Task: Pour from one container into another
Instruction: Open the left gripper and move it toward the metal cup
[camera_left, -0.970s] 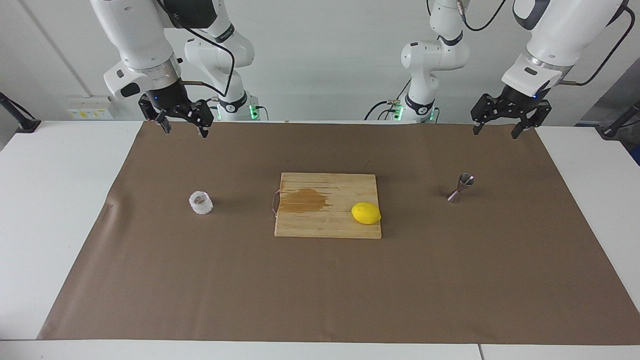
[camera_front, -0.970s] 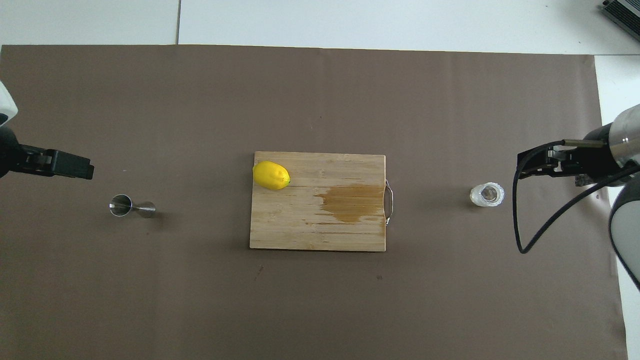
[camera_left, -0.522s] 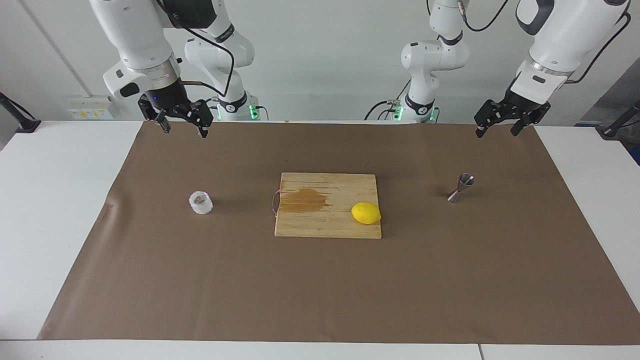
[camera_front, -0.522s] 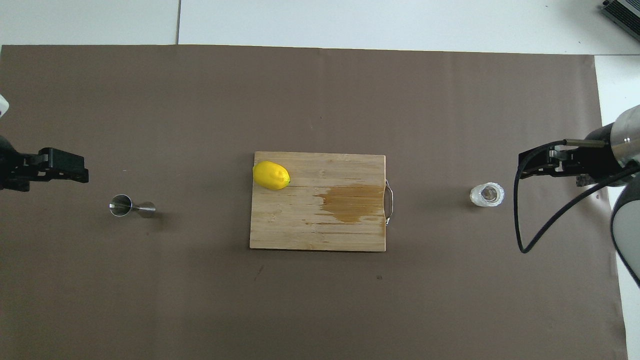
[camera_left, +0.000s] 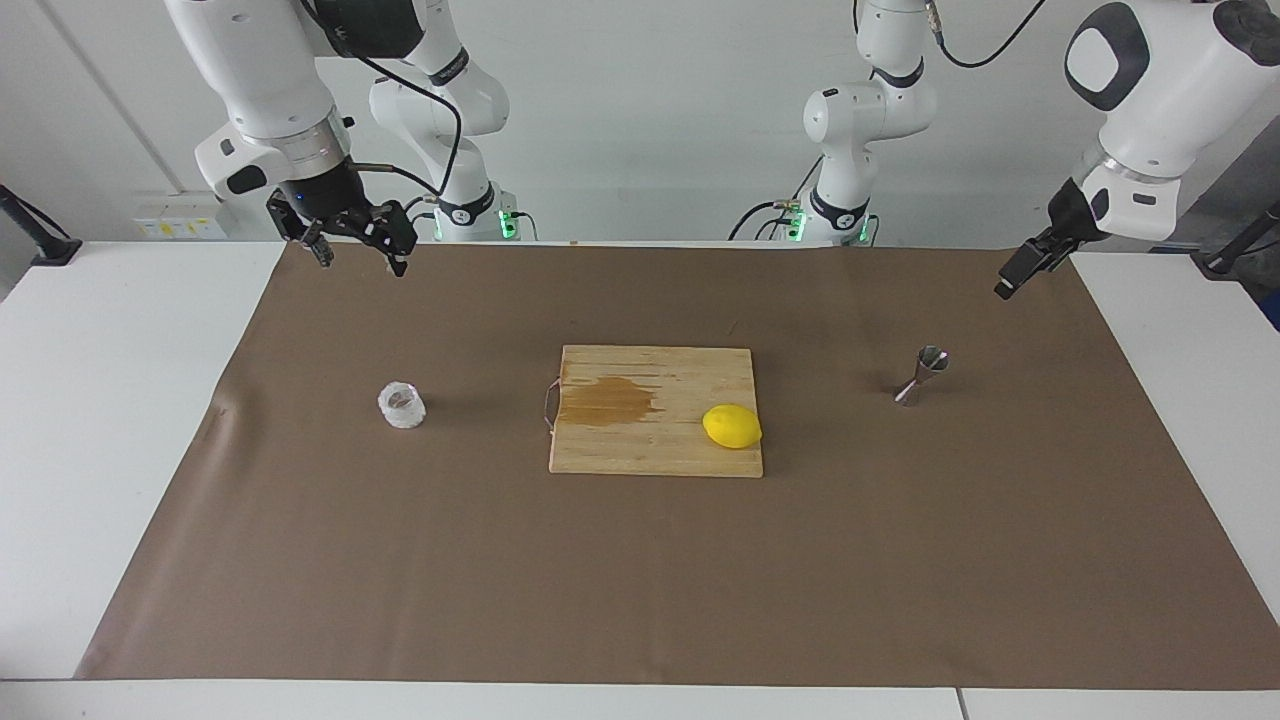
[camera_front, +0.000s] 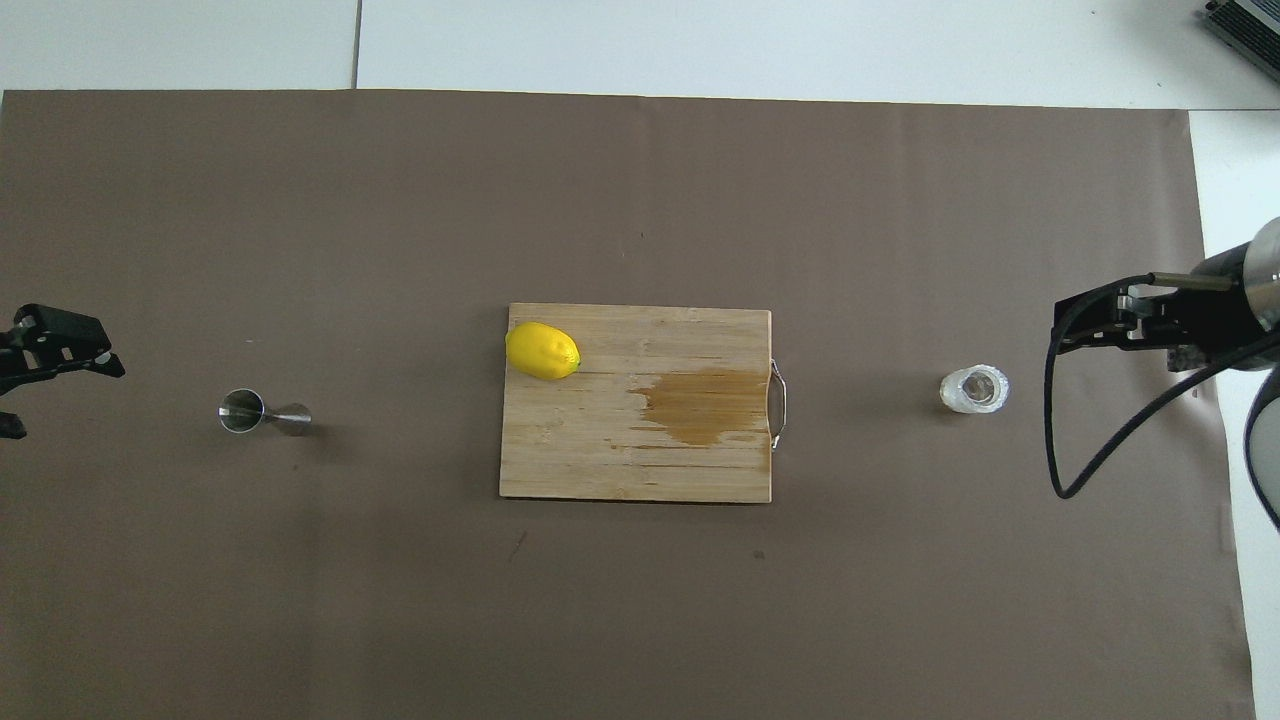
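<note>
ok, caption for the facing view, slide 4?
Both grippers raised and empty; glass cup, lemon on board, and jigger untouched.

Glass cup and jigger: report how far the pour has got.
Done: nothing visible. The glass cup stands on the brown mat toward the right arm's end, the jigger upright toward the left arm's end.

In hand: nothing. The right gripper and left gripper hang in the air, jaws open and empty.

Left: grasp the jigger, carry it to the cup, pour.
</note>
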